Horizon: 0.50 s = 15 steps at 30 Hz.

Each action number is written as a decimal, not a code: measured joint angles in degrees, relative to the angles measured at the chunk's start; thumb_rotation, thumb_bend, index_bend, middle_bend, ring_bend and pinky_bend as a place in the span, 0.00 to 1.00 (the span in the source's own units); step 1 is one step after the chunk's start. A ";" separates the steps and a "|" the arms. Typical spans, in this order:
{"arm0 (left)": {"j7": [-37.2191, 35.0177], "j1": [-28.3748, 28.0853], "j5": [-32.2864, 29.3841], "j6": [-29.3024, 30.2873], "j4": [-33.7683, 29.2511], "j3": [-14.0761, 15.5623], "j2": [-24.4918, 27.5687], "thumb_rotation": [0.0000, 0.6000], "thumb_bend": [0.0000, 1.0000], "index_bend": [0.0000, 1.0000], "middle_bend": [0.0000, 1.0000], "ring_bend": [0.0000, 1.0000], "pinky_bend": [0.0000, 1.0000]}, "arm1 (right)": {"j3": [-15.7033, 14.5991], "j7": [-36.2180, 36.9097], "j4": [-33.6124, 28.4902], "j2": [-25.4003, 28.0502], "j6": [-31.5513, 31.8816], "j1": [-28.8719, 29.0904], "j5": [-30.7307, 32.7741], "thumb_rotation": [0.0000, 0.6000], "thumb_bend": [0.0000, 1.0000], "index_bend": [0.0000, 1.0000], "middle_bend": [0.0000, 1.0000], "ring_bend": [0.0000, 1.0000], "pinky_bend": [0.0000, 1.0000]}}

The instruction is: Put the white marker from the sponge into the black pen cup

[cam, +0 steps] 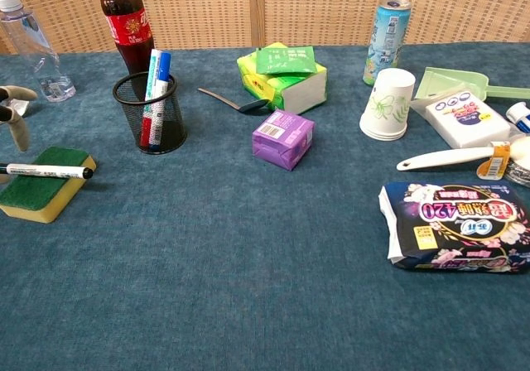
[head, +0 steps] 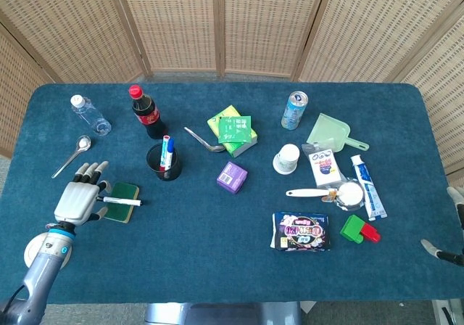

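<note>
A white marker (head: 123,201) (cam: 47,171) with black ends lies across a green and yellow sponge (head: 122,193) (cam: 41,184) at the table's left. Behind it to the right stands the black mesh pen cup (head: 164,163) (cam: 151,113) with two markers in it. My left hand (head: 78,197) hovers just left of the sponge, fingers spread, holding nothing; its fingertips (cam: 14,121) show at the left edge of the chest view. Of my right hand (head: 451,223) only a small part shows at the right edge of the head view, its fingers unclear.
A cola bottle (head: 146,112), a water bottle (head: 90,114) and a spoon (head: 72,155) stand behind the sponge. A purple box (head: 232,177), green tissue packs (head: 233,130), a can (head: 294,110), paper cups (head: 287,159) and packets fill the middle and right.
</note>
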 measured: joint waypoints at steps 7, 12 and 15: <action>2.36 -1.41 -1.71 -1.31 0.41 -0.18 -1.04 1.00 0.32 0.43 0.00 0.00 0.00 | 0.09 0.39 0.10 0.10 0.00 -0.04 0.20 1.00 0.00 0.09 0.00 0.00 0.00; 2.89 -2.02 -2.49 -1.84 0.65 -0.11 -1.80 1.00 0.32 0.46 0.00 0.00 0.00 | 0.11 0.64 0.16 0.15 -0.12 0.00 0.22 1.00 0.00 0.09 0.00 0.00 0.00; 3.25 -2.28 -2.46 -1.90 0.92 0.13 -2.36 1.00 0.32 0.48 0.00 0.00 0.00 | 0.07 0.68 0.15 0.16 -0.08 -0.02 0.09 1.00 0.00 0.09 0.00 0.00 0.00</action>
